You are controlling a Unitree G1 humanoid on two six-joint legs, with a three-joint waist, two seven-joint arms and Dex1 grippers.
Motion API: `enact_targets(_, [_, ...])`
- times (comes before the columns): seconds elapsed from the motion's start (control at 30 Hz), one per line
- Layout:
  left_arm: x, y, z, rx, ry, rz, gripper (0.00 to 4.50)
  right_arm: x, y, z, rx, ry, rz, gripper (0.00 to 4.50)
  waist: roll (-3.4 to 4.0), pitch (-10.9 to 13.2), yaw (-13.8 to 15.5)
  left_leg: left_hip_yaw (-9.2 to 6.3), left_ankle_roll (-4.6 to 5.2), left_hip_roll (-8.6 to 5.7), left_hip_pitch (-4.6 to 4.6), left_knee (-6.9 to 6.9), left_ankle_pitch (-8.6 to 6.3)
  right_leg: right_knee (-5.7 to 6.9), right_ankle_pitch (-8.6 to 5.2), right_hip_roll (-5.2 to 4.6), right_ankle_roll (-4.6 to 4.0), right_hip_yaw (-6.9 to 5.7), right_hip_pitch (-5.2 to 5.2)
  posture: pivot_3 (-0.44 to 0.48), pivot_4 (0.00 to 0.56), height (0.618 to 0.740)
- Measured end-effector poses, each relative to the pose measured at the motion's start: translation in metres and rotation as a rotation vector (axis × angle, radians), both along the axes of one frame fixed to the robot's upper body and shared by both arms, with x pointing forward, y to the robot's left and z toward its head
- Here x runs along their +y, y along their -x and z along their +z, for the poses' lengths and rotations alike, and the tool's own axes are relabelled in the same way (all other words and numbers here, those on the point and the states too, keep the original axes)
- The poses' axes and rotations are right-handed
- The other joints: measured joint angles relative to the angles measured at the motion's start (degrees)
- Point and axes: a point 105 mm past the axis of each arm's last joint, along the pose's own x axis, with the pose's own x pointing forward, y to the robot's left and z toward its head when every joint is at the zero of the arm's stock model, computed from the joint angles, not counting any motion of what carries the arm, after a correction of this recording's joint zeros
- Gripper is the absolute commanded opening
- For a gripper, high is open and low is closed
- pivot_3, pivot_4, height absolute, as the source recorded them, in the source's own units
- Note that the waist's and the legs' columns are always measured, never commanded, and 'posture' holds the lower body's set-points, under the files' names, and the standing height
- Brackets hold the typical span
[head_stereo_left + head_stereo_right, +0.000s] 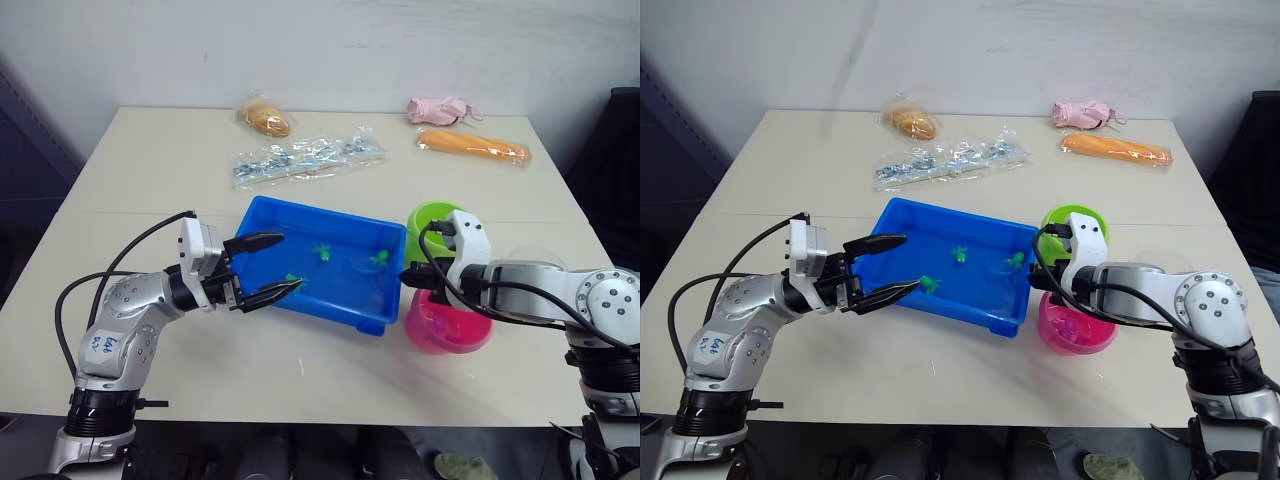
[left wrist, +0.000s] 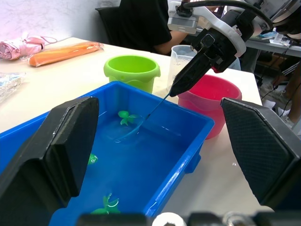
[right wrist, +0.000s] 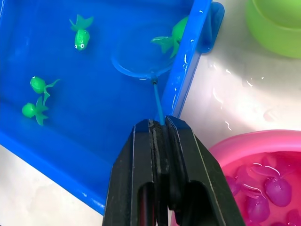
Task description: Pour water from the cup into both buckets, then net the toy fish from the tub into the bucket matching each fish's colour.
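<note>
Above a pale table (image 1: 150,180), left hand (image 1: 268,267) gapes empty; right hand (image 3: 160,126) pinches net (image 3: 141,61).

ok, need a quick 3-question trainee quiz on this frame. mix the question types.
1. True or false: the right gripper is shut on the net's handle.
2. Multiple choice: the fish loose in the tub are what colour? A) pink B) green C) both
3. Short answer: what is the left gripper holding?

Key:
1. True. Its fingers clamp the thin handle, with the hoop down in the tub beside a green fish.
2. B. Four green ones show in the tub; pink fish lie in the pink bucket, while the green bucket sits behind it.
3. Nothing. It is open at the tub's near left corner.
</note>
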Motion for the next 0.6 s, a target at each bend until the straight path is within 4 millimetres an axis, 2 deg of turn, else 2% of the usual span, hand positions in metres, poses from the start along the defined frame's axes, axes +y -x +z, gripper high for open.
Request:
enact_targets(0.17, [0.0, -0.002, -0.004, 0.017, 0.009, 0.001, 4.46, -0.002, 0.001, 0.001, -0.009, 0.027, -0.001, 0.0, 0.0, 0.0, 0.1, -0.09, 0.01, -0.01, -0.13, 0.01, 0.01, -0.06, 0.0, -0.01, 0.0, -0.13, -0.03, 0.0, 0.15, 0.74])
enact_targets(0.43, [0.0, -0.002, -0.004, 0.011, 0.016, 0.0, 4.46, -0.014, 0.004, 0.018, -0.075, 0.19, 0.028, 0.0, 0.01, 0.0, 0.4, -0.62, 0.03, -0.1, -0.53, 0.16, 0.02, -0.29, 0.02, -0.08, 0.02, -0.64, 0.01, 0.0, 0.15, 0.74])
enact_targets(0.6, [0.0, -0.002, -0.004, 0.007, 0.015, -0.008, 4.46, -0.014, 0.007, 0.019, -0.086, 0.238, 0.045, 0.0, 0.01, 0.0, 0.5, -0.77, 0.02, -0.1, -0.61, 0.17, 0.02, -0.42, 0.03, -0.08, 0.04, -0.89, 0.09, 0.0, 0.15, 0.74])
